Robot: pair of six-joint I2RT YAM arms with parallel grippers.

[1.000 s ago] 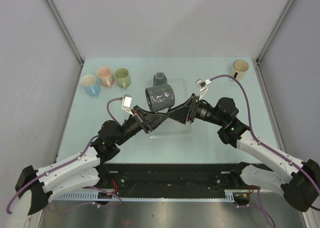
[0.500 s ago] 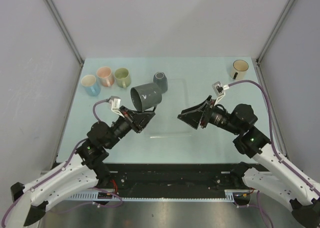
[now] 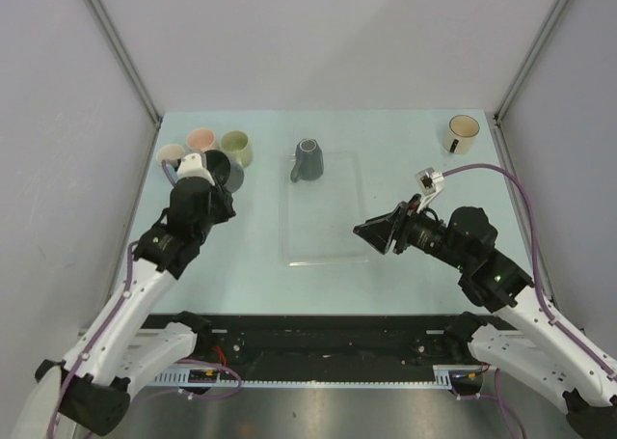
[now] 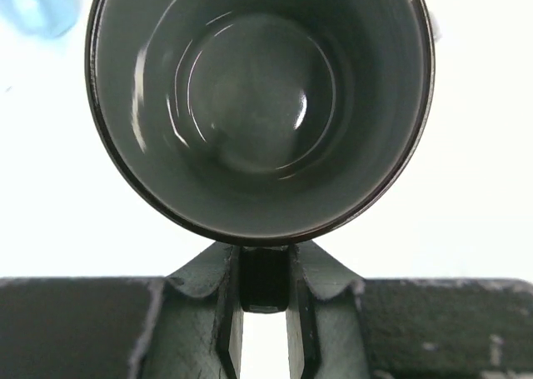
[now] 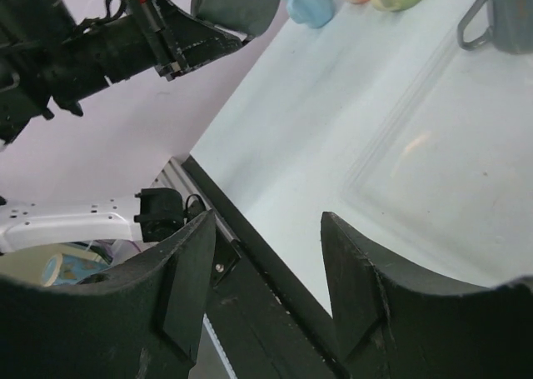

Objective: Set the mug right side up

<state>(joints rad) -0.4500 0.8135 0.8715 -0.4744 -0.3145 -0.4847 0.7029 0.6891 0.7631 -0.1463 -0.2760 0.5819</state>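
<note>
The left claw (image 4: 263, 286) is shut on the handle of the mug (image 4: 258, 104). I judge it is gripped there so a roll of the wrist can bring the mouth upward. The mug hangs in the air over the left side of the desk (image 3: 415, 169), just beside the row of cups (image 3: 201, 140), probably its set-down spot. The right claw (image 5: 271, 300) stands half open and empty by the near right corner of the tray (image 3: 328, 236), well apart, likely keeping clear.

The left wrist view alone shows the grip and the mug's bare, glossy inside, mouth toward the camera. From above the arm hides most of the mug, yet that view places it among the cups. A second mug (image 3: 308, 159) stands on the tray, seemingly mouth down. The right wrist view shows the held mug from the side, clear of the desk.
</note>
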